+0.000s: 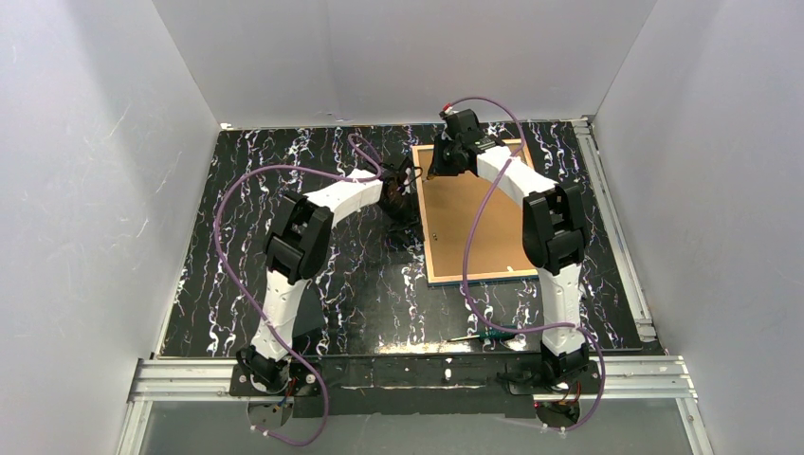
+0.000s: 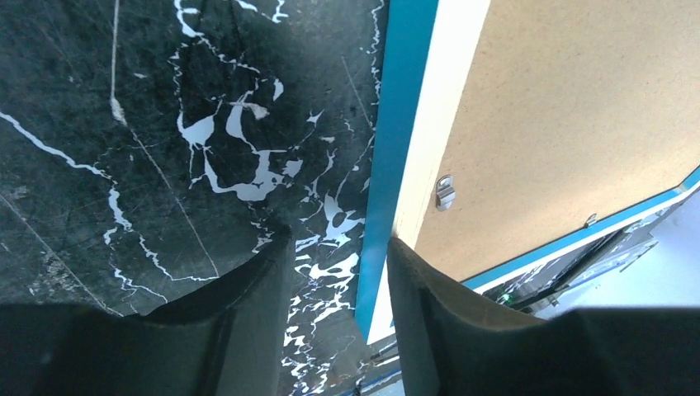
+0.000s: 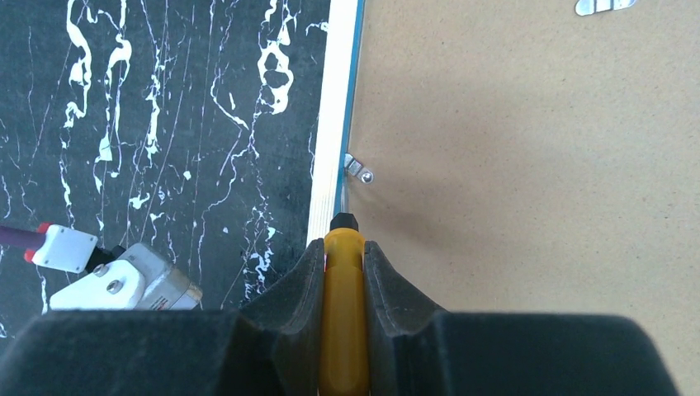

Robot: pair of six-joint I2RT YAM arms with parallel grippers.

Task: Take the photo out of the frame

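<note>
**A:** Top external view first: where is the photo?

**B:** It is not visible. The frame (image 1: 484, 278) lies face down on the far right part of the desk (image 1: 360, 294), with the brown backing board (image 1: 469, 223) upward. So I judge the photo is under that board, inside the frame.

**A:** Why face down?

**B:** Probably so the back can be reached. The right pincer (image 3: 342, 247) is clamped on a yellow tool (image 3: 342, 330). Its black tip is at the frame's left rim, just beside a metal clip (image 3: 357, 169).

**A:** And the left pincer (image 2: 338, 243)?

**B:** Its jaws stand apart, and the blue edge runs between them. Perhaps it is there to steady the frame.
</note>
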